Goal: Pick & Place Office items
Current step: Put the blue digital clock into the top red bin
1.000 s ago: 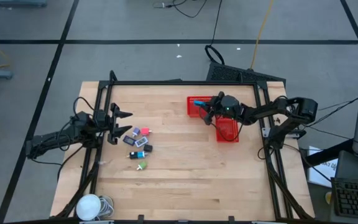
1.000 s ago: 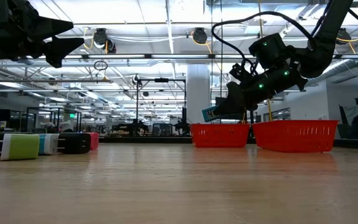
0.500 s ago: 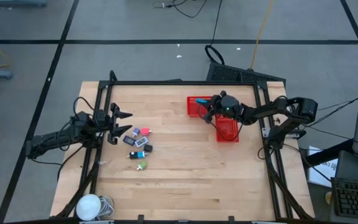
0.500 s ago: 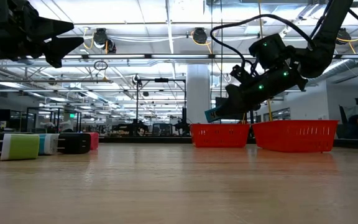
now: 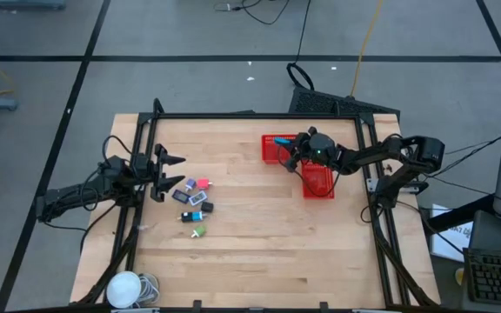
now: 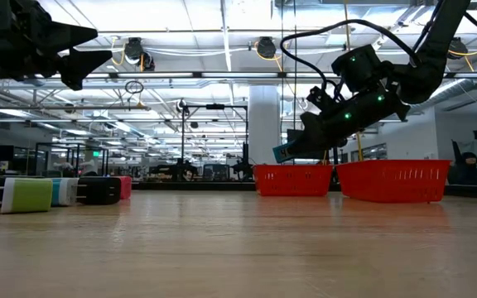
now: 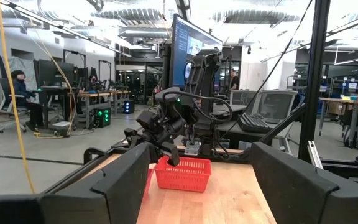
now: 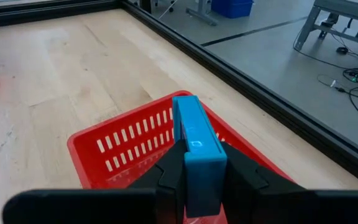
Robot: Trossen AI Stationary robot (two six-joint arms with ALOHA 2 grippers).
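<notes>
The right gripper (image 5: 282, 146) stays clamped on a blue item (image 8: 194, 144) above the far red basket (image 5: 274, 149), barely shifted since a second ago; the left gripper (image 5: 175, 172) hovers, fingers apart, beside the remaining office items (image 5: 194, 199).

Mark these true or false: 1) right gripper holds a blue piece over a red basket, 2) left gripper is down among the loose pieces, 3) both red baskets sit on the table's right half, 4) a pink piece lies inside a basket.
1) True. The right gripper is shut on the blue piece, above the red mesh basket.
2) False. The left gripper hangs open above the table, beside the cluster, not in it.
3) True. The second red basket adjoins the first, both on the right half.
4) False. The pink piece lies on the wooden table with the other loose pieces.
</notes>
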